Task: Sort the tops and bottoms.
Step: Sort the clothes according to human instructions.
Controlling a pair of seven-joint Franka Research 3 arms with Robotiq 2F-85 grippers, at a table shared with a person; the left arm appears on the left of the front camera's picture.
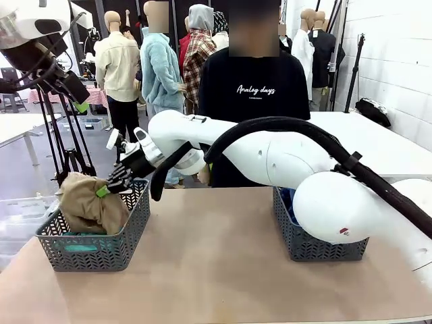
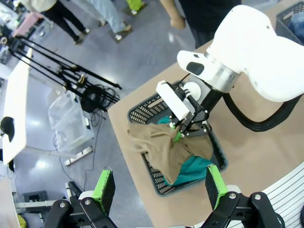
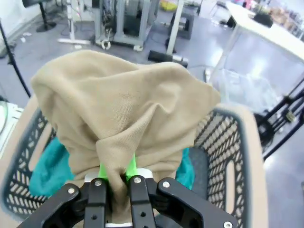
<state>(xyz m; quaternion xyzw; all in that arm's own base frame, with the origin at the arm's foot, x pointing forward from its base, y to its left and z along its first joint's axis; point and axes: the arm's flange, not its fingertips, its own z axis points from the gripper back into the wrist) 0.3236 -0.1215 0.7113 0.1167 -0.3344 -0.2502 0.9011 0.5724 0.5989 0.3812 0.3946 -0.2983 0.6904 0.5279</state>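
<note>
Across the brown worktop [image 1: 216, 256], your right gripper [image 1: 116, 181] pinches the tan top [image 1: 84, 202] over the left basket [image 1: 101, 246], above the teal shirt [image 2: 194, 168]; left fingers [image 2: 216, 183] hang spread. You're placing a top; next, release it inside.

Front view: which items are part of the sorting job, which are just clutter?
Job:
- tan top, pinched by the right gripper over the left basket
- teal shirt, already in that basket
- right basket, blue fabric inside
- left gripper, open, raised

Clutter:
- tripod
- clear bin on the floor
- white tables
</note>
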